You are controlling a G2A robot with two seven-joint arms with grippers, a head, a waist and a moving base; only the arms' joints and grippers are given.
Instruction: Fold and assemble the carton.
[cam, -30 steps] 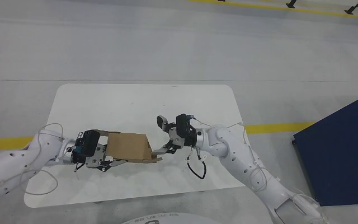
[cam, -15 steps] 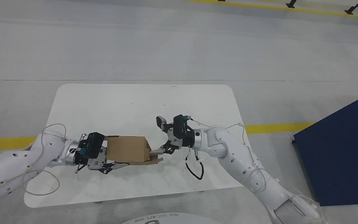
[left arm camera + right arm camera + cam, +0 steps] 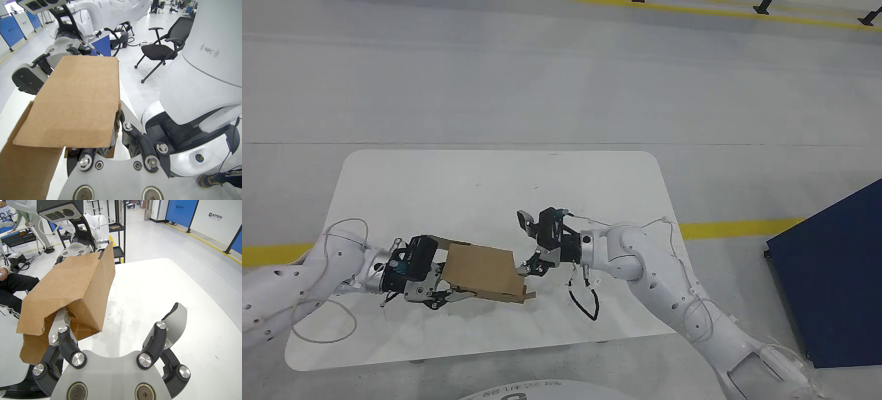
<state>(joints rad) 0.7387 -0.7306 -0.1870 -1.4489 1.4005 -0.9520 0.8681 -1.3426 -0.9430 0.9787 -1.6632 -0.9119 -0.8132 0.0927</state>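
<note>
Brown cardboard carton (image 3: 482,272) is over the near-middle of the white surface (image 3: 492,190), half-formed into a tube and tilted, btwn the two arms. L pincer (image 3: 445,284) is clamped on the carton's end wall on its own side. In the L wrist view one metal finger (image 3: 130,117) presses against a torn cardboard edge; the other is hidden under the top panel. R pincer (image 3: 120,311) is spread wide at the carton's opposite, open end. One finger (image 3: 57,323) pokes inside the mouth under a ragged-edged top flap; the other (image 3: 176,319) is out over bare surface, touching nothing. A loose flap hangs below the mouth, nr the inner finger. Can't tell if the carton's underside touches the surface. Bkgd: black office chair (image 3: 158,49), black shelf rack (image 3: 119,228), blue partition (image 3: 842,270).
</note>
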